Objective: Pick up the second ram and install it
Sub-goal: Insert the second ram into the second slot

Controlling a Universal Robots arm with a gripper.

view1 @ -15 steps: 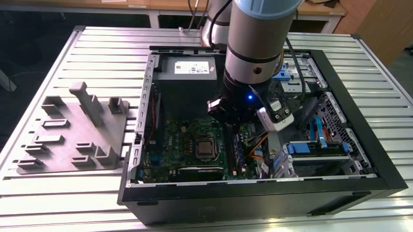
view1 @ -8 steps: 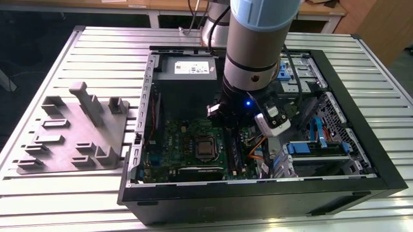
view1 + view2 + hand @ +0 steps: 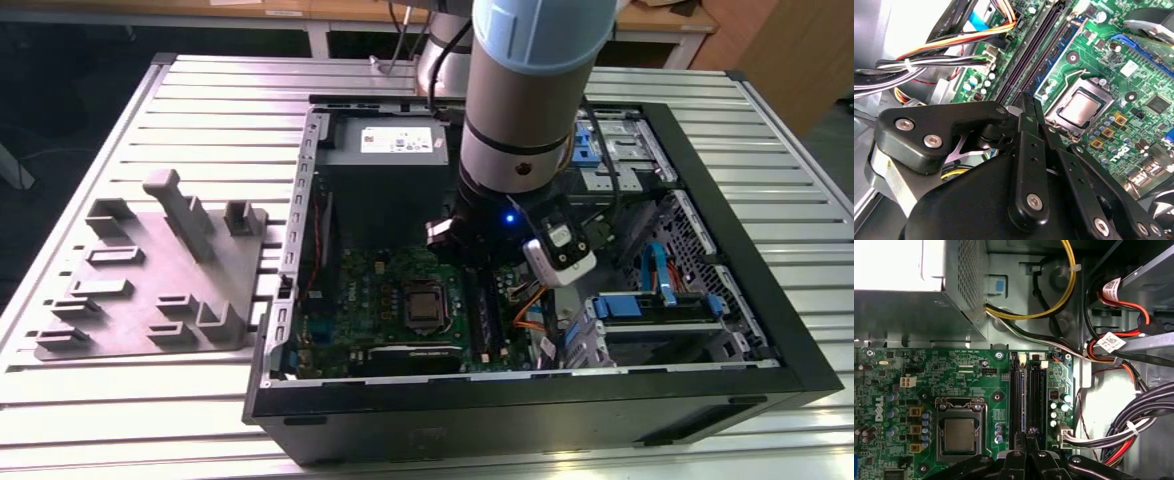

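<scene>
- Reaching into the computer case (image 3: 534, 400), the jaws sit drawn together over the black memory slots (image 3: 1016, 400).
- Standing on edge along those slots, the second ram (image 3: 1059, 57) shows as a blue-green strip at the jaw tips.

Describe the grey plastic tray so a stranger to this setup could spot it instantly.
Start at the ribbed metal table and the open black computer case lying on it. To the exterior view's left of the case lies a flat grey tray. Unlike the case, it is matte plastic with blocks and a tall post standing up.
</scene>
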